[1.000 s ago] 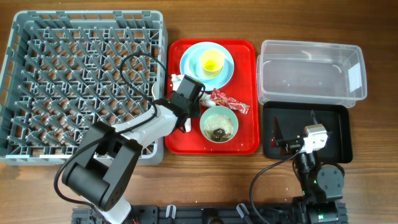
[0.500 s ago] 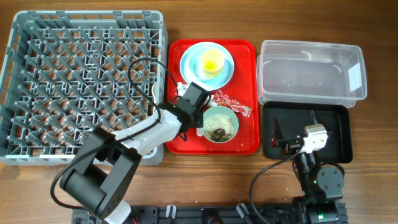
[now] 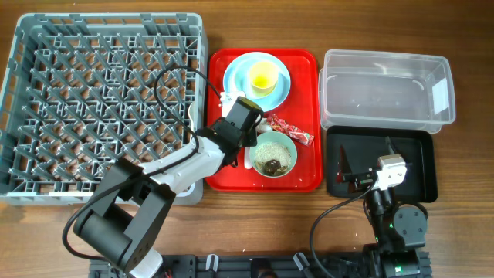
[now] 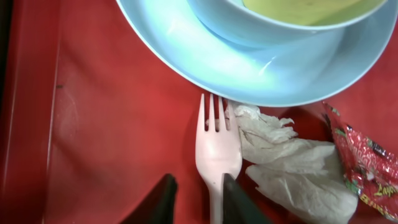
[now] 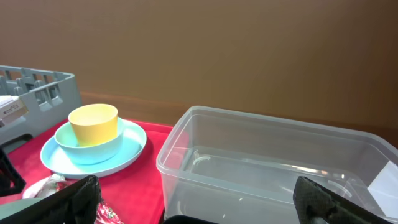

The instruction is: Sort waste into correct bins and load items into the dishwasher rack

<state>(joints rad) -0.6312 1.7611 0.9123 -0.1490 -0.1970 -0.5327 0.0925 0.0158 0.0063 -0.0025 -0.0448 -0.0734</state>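
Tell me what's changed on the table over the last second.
The left gripper slid right over the flat red tray, then edged toward the light blue round plate. Its open fingers now straddle the handle of the white plastic fork, not visibly closed on it. The right gripper stayed put, but the fork, crumpled white tissue, shiny red wrapper and green bowl shifted slightly right.
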